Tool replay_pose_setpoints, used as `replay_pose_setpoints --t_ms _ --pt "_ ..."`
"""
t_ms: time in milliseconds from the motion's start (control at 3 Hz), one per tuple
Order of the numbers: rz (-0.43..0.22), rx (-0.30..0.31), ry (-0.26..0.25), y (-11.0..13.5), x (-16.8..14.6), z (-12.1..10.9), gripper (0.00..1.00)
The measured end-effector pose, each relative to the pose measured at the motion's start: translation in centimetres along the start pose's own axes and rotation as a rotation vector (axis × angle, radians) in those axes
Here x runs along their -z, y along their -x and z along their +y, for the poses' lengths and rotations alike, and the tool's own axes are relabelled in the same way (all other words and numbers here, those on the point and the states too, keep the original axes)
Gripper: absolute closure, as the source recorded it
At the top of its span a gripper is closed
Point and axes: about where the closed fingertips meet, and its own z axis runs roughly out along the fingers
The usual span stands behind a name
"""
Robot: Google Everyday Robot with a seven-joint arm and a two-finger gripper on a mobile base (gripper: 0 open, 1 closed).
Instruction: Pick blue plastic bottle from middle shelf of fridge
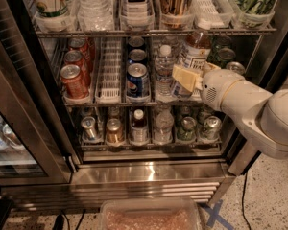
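Observation:
The blue plastic bottle (194,51) has a white cap, an amber drink and a white-and-blue label. It leans with its cap to the upper right, just under the top rack, at the right of the middle shelf (108,83). My gripper (192,78) is shut on the bottle's lower part. One yellow finger (183,77) covers the bottle's front and the other is behind it. My white arm reaches in from the right of the fridge (36,104).
On the middle shelf stand red cans (74,80), a blue Pepsi can (137,79), a clear water bottle (164,70) and green cans (224,55). Small cans line the lower rack (149,128). The glass door (9,143) hangs open at left. A plastic bin (149,217) sits below the steel grille (144,183).

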Motion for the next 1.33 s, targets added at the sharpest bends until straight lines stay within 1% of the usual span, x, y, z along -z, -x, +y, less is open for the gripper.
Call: replay_pose_setpoints --t_ms 333,667,1000,1333 --pt "0.042 0.021 0.021 -0.8 3.0 1.5 1.0" --pt "0.108 0.024 0.084 -1.1 6.7 3.9 1.0" --pt "0.14 0.097 0.21 -0.1 8.3 6.7 1.0" --pt "0.167 0.175 0.395 0.5 8.2 10.8 1.0"
